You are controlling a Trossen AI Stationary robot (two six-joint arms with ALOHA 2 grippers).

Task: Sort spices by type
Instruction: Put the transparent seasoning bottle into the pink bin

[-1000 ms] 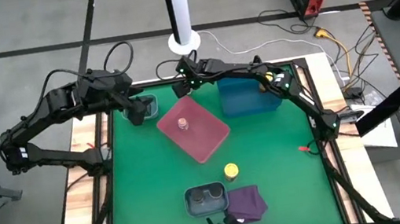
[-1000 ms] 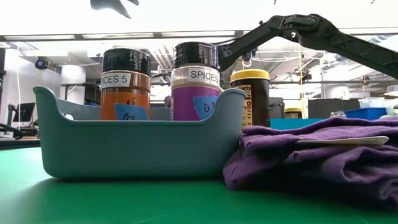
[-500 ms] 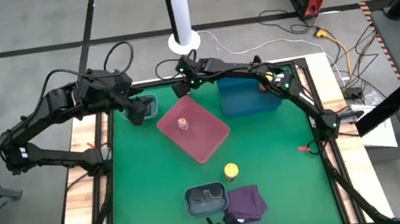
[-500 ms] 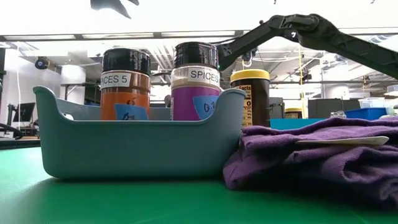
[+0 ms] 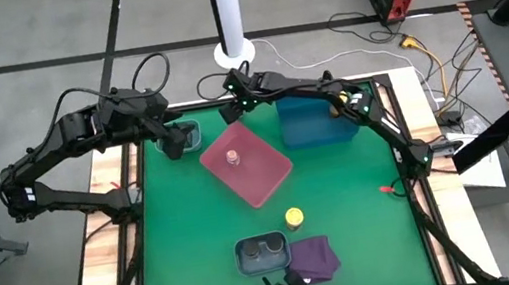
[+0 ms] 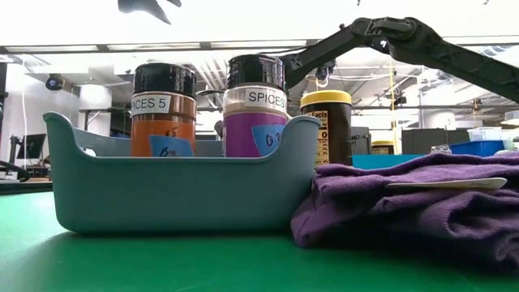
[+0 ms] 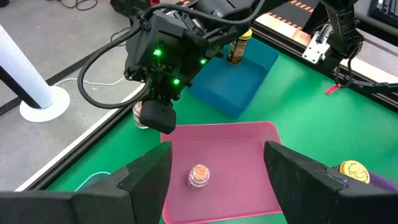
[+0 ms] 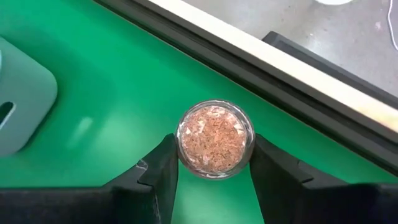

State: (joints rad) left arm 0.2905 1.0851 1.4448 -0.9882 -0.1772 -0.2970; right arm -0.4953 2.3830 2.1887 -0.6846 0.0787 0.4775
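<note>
Since pale pinks belong together, my right tool [image 8: 214, 163] pinches a clear pink-filled jar [image 8: 215, 138] at the tabletop's [image 5: 344, 200] twelve o'clock; left tool [image 7: 217, 177] waits open, empty.

Grey floor [image 5: 9, 58], white pole [image 5: 226, 5], cables [image 5: 360, 36]

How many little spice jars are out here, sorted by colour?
Pale pink jars: 2 (one on the pink tray, one in the right gripper)
Yellow-lidded jars: 2 (one on the blue tray, one on the green mat)
Black-lidded jars: 2 (both in the grey tray)
Total: 6 in view
</note>
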